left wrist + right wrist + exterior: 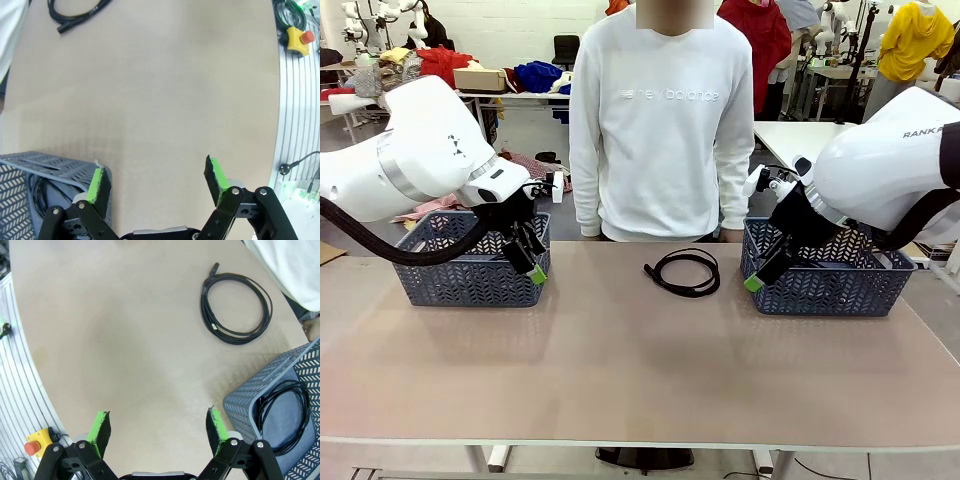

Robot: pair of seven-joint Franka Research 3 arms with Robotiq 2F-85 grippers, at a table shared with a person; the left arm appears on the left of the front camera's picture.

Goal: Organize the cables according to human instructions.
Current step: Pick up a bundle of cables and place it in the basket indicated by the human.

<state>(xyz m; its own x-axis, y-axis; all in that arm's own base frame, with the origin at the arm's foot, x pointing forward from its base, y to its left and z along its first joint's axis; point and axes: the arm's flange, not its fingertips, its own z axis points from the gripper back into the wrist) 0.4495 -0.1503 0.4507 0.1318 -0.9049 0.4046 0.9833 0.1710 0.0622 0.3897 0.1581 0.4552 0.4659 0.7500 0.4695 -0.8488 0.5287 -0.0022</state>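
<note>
Beige table (620, 370) is carrying two blue-grey baskets, left (470, 265) and right (825, 270). One coiled cable (685, 272) is lying between them, near the person (660, 120). Another cable (282, 415) is lying inside the right basket. Left gripper (532, 258) and right gripper (765, 270) are both hanging wide open, holding nothing.
</note>
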